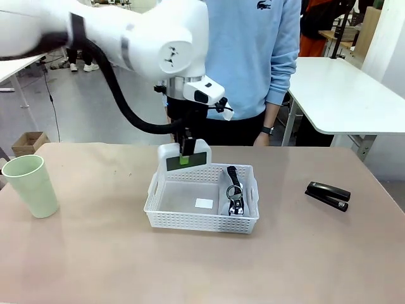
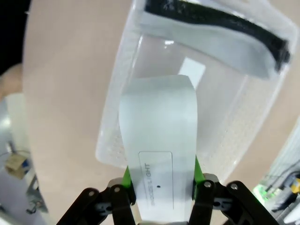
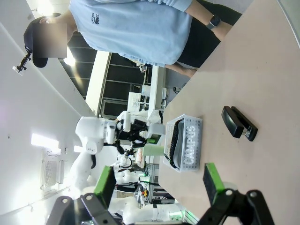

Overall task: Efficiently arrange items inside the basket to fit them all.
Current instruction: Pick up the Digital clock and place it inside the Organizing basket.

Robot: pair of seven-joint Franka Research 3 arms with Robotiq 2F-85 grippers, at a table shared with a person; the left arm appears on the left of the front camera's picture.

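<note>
My left gripper (image 1: 185, 154) is shut on the small white rectangular block (image 1: 183, 158), which hangs just above the back left rim of the white lattice basket (image 1: 158, 215). In the left wrist view the green pads (image 2: 126, 174) clamp the block (image 2: 158, 126) over the basket's floor (image 2: 220, 108). The grey zip case (image 1: 235, 190) with its black strap stands on edge along the basket's right side, and a small white patch (image 1: 204, 203) lies on the floor. The black stapler (image 1: 328, 195) lies on the table to the right, and the pale green cup (image 1: 31, 185) stands far left. My right gripper (image 3: 158, 183) is open and holds nothing.
A person in a light blue sweatshirt (image 1: 253, 57) stands at the far side of the table, one hand (image 1: 261, 138) hanging by the edge. Bare table lies in front of the basket and between the basket and the cup.
</note>
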